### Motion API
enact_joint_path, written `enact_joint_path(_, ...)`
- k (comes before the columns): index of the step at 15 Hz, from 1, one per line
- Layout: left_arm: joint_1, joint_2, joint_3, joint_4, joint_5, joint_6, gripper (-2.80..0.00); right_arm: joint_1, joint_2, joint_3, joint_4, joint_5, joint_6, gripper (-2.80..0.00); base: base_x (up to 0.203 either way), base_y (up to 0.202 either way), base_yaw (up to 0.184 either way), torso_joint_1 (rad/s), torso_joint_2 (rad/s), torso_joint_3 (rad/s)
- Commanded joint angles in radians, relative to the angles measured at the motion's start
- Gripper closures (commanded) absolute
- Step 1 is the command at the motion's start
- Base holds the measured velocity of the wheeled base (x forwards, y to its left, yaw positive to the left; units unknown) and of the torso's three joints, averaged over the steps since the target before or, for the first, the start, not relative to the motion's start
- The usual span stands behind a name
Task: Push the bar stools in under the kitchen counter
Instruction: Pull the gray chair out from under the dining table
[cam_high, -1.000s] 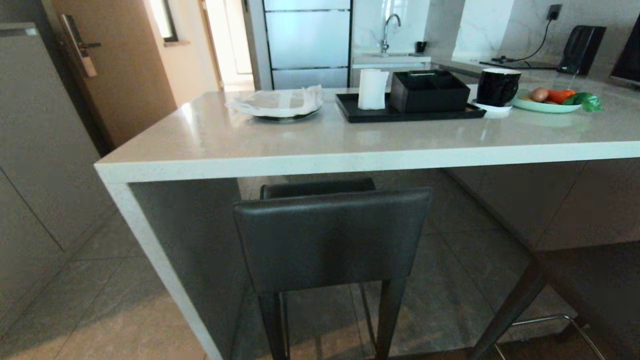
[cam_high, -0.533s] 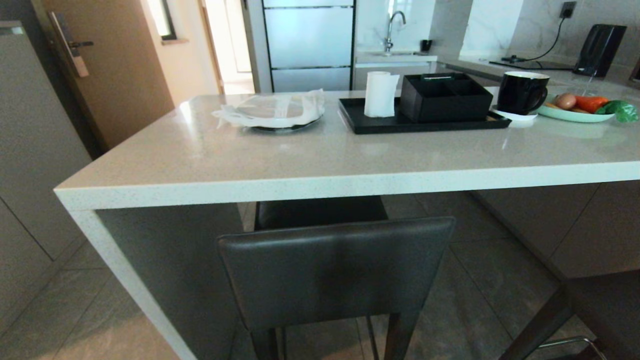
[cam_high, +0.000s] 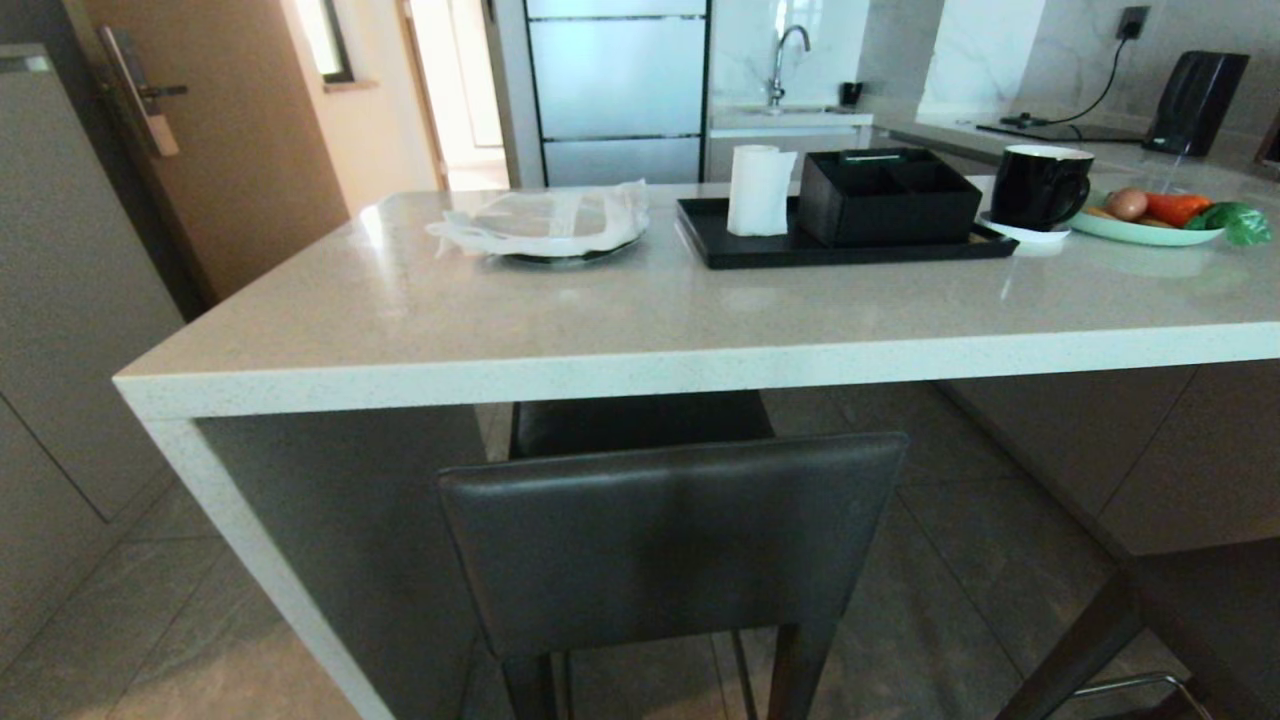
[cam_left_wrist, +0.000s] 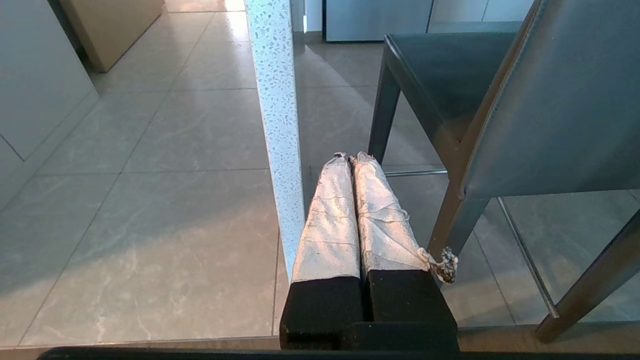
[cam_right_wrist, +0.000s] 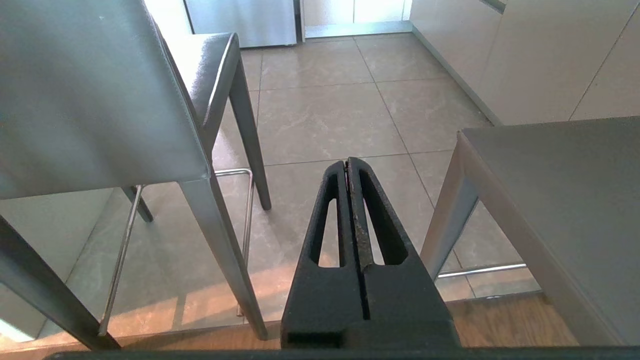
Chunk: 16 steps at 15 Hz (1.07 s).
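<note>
One bar stool (cam_high: 670, 540) stands straight ahead in the head view, dark grey backrest toward me, its seat partly beneath the kitchen counter (cam_high: 640, 372). A second stool's seat corner and leg (cam_high: 1210, 610) show at the lower right, out from the counter. Neither gripper appears in the head view. In the left wrist view my left gripper (cam_left_wrist: 348, 157) is shut and empty, low between the counter's white side panel (cam_left_wrist: 276, 125) and the first stool (cam_left_wrist: 550, 110). In the right wrist view my right gripper (cam_right_wrist: 347, 162) is shut and empty, between the first stool (cam_right_wrist: 90, 100) and the second stool (cam_right_wrist: 565, 190).
On the counter are a plate under a white wrap (cam_high: 545, 225), a black tray (cam_high: 850, 248) with a paper roll (cam_high: 760, 190) and a black box (cam_high: 890, 200), a black mug (cam_high: 1040, 185) and a dish of vegetables (cam_high: 1170, 215). Grey cabinets (cam_high: 60, 300) line the left.
The whole head view shifted a second ago: counter and stool now sit larger and lower, so the camera came closer. Over the last half second it has held nearly still.
</note>
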Motion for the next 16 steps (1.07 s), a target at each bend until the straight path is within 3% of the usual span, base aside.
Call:
enact_joint_path(1, 0.000, 0.001, 0.000, 0.000, -0.001, 0.001, 0.00, 0.000, 0.001, 0.000, 0.000, 0.000, 0.000, 0.00, 0.000, 0.000, 0.000, 0.000, 0.00, 0.000)
enact_joint_path(3, 0.000, 0.001, 0.000, 0.000, -0.001, 0.001, 0.00, 0.000, 0.001, 0.000, -0.001, 0.000, 0.000, 0.00, 0.000, 0.000, 0.000, 0.000, 0.00, 0.000)
enact_joint_path(4, 0.000, 0.001, 0.000, 0.000, -0.001, 0.001, -2.80, 0.000, 0.001, 0.000, 0.001, 0.000, 0.000, 0.00, 0.000, 0.000, 0.000, 0.000, 0.00, 0.000)
enact_joint_path(7, 0.000, 0.001, 0.000, 0.000, 0.000, -0.001, -2.80, 0.000, 0.001, 0.000, 0.001, 0.000, 0.001, 0.00, 0.000, 0.000, 0.000, 0.000, 0.00, 0.000)
enact_joint_path(8, 0.001, 0.001, 0.000, 0.000, 0.000, -0.001, -2.80, 0.000, 0.001, 0.000, 0.001, 0.000, 0.000, -2.80, 0.000, 0.000, 0.000, 0.000, 0.00, 0.000)
enact_joint_path(16, 0.000, 0.001, 0.000, 0.000, -0.003, 0.002, -2.80, 0.000, 0.001, 0.000, -0.001, 0.000, 0.000, -2.80, 0.000, 0.000, 0.000, 0.000, 0.00, 0.000)
